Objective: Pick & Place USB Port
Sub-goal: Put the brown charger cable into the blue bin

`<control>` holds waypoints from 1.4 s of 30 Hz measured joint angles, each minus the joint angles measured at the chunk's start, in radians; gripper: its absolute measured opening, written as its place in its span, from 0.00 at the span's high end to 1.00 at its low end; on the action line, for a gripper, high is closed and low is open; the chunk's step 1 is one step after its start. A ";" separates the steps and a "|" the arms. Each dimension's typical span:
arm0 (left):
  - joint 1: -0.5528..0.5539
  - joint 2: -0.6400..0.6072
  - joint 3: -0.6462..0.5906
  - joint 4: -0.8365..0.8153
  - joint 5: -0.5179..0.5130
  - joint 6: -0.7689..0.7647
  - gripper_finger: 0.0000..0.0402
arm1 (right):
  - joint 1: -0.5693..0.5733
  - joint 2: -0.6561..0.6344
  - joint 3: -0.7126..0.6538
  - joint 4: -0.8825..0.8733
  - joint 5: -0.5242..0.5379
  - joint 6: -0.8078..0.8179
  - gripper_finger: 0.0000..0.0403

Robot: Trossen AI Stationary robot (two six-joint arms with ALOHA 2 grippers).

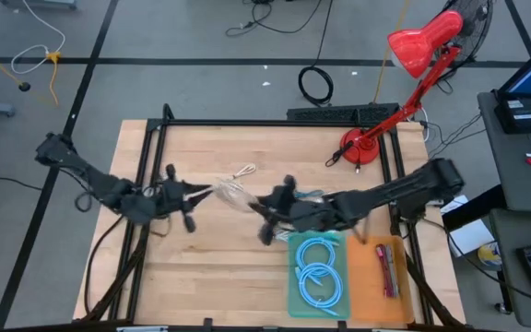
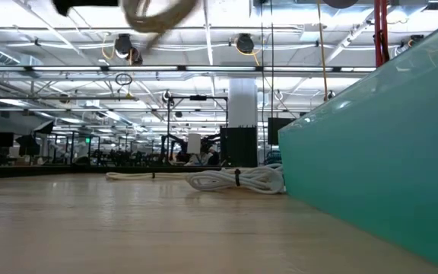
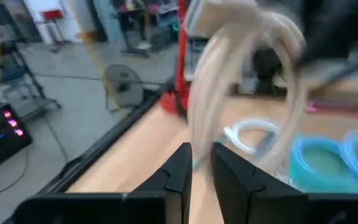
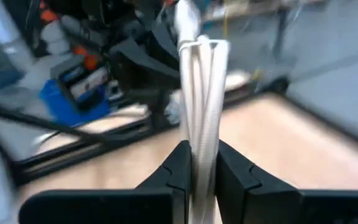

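A: High view first: what is carried by the table (image 1: 201, 277), and where is the task's thing?

B: A teal tray (image 1: 295, 293) holding blue cable coils (image 1: 319, 275) and an orange tray (image 1: 376, 288) are seen at the near right; a red lamp (image 1: 404, 65) is set at the far right corner. The white USB cable bundle (image 1: 233, 192) is held above mid-table, between the two arms.

A: How are the pincers set?

B: The right pincer (image 4: 199, 163) is clamped on the bundle's strands. The left pincer (image 3: 201, 163) is seen only slightly parted around the looped end; a firm hold cannot be confirmed there.

A: How is the cable judged to handle?

B: It is judged light, limp and springy. Loops may sag or slip free, so it is best taken where the strands are gathered.

A: What stands in the way?

B: A second white cable (image 2: 238, 180) is left lying beside the teal tray's wall, where a hanging loop could snag.
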 joint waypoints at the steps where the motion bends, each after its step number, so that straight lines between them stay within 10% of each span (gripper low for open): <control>1: -0.026 -0.024 -0.004 -0.029 -0.029 0.011 0.85 | 0.008 -0.032 -0.002 -0.077 -0.058 0.064 0.92; 6: -0.125 -0.102 -0.004 -0.090 -0.124 0.005 0.85 | 0.088 -0.122 0.001 -0.332 -0.311 0.434 0.92; 21: -0.151 -0.077 -0.004 -0.115 -0.216 -0.032 0.84 | 0.548 -0.120 -0.100 -0.737 0.023 1.499 0.92; 42: -0.147 -0.005 -0.004 -0.103 -0.314 0.005 0.84 | 0.495 -0.121 -0.432 -0.324 -0.222 1.569 0.92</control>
